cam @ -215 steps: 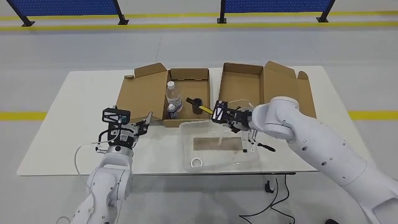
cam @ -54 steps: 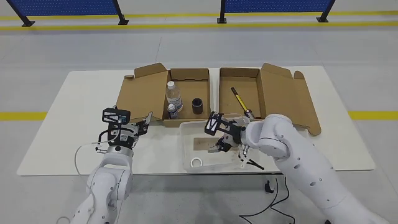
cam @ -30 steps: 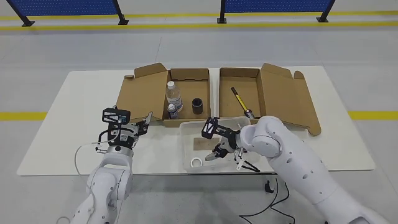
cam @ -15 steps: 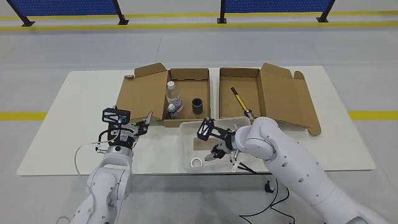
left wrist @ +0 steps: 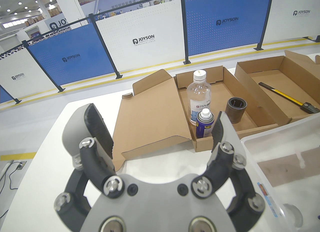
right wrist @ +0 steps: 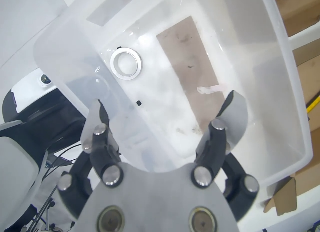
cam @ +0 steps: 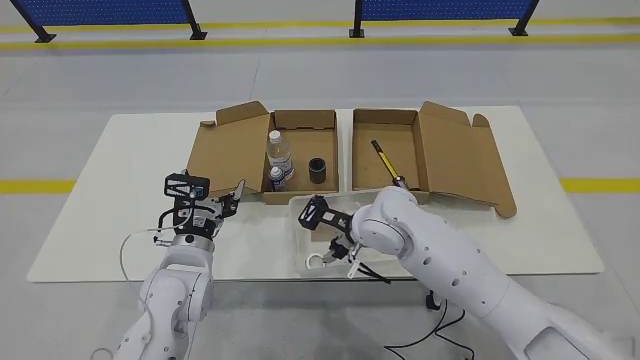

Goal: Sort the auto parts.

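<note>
A clear plastic bin (cam: 296,230) stands at the table's front middle, and a silver ring (cam: 316,261) lies in its front left corner. My right gripper (cam: 335,245) hangs open over the bin, just right of the ring. In the right wrist view the ring (right wrist: 126,65) lies on the bin floor ahead of the empty right gripper (right wrist: 166,103). My left gripper (cam: 236,198) is open and empty over the table, left of the bin. The left gripper (left wrist: 155,115) faces the left cardboard box (left wrist: 150,118).
The left box (cam: 305,145) holds a clear bottle (cam: 279,152), a spray can (cam: 276,176) and a black cylinder (cam: 318,170). The right box (cam: 372,165) holds a yellow-and-black tool (cam: 387,165). A small translucent scrap (right wrist: 210,90) lies in the bin (right wrist: 282,43).
The yellow-and-black tool, held by the right gripper earlier, now lies in the right box. The right gripper has swung left over the bin toward the ring. The left arm has kept still.
</note>
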`<state>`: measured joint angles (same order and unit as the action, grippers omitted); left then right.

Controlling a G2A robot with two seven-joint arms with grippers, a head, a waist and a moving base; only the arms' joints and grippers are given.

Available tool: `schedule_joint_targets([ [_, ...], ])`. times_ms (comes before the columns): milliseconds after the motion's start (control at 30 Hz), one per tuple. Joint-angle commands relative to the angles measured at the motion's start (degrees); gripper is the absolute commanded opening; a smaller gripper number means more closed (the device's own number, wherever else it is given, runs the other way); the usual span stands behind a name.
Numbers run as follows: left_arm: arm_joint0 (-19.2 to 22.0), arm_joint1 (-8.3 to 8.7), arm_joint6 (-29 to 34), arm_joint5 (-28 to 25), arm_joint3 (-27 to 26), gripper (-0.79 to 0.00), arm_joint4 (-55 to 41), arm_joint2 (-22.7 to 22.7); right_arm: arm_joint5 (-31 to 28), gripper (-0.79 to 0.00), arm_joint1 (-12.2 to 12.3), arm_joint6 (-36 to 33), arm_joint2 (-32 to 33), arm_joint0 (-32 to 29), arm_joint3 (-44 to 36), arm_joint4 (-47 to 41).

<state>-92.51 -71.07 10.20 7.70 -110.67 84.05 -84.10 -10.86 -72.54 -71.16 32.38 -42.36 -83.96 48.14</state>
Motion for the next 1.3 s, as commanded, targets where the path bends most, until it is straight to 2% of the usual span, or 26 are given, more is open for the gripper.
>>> schedule_joint_targets([
  [0, 0.0, 0.00, 0.0, 0.0, 0.0, 0.000, 0.0, 0.0, 0.3, -0.483, -0.5, 0.2, -0.6, 0.4, 1.0, -0.1],
  [100, 0.0, 0.00, 0.0, 0.0, 0.0, 0.000, 0.0, 0.0, 0.3, -0.440, -1.1, 0.6, -1.5, 0.8, 2.4, 0.2],
  [200, 0.0, 0.00, 0.0, 0.0, 0.0, 0.000, 0.0, 0.0, 0.2, -0.456, -1.7, 1.1, -2.2, 1.1, 3.8, 0.3],
  [367, 0.0, 0.00, 0.0, 0.0, 0.0, 0.000, 0.0, 0.0, 0.1, -0.425, -2.5, 1.5, -2.9, 1.3, 5.7, 0.2],
  [733, 0.0, 0.00, 0.0, 0.0, 0.0, 0.000, 0.0, 0.0, -3.1, -0.443, -5.4, 2.1, -6.6, 2.6, 10.5, -0.7],
  [1100, 0.0, 0.00, 0.0, 0.0, 0.0, 0.000, 0.0, 0.0, -3.2, -0.480, -8.6, 3.4, -9.4, 4.6, 16.6, 0.5],
  [1267, 0.0, 0.00, 0.0, 0.0, 0.0, 0.000, 0.0, 0.0, -4.1, -0.471, -9.7, 4.1, -9.7, 4.9, 18.2, 0.1],
])
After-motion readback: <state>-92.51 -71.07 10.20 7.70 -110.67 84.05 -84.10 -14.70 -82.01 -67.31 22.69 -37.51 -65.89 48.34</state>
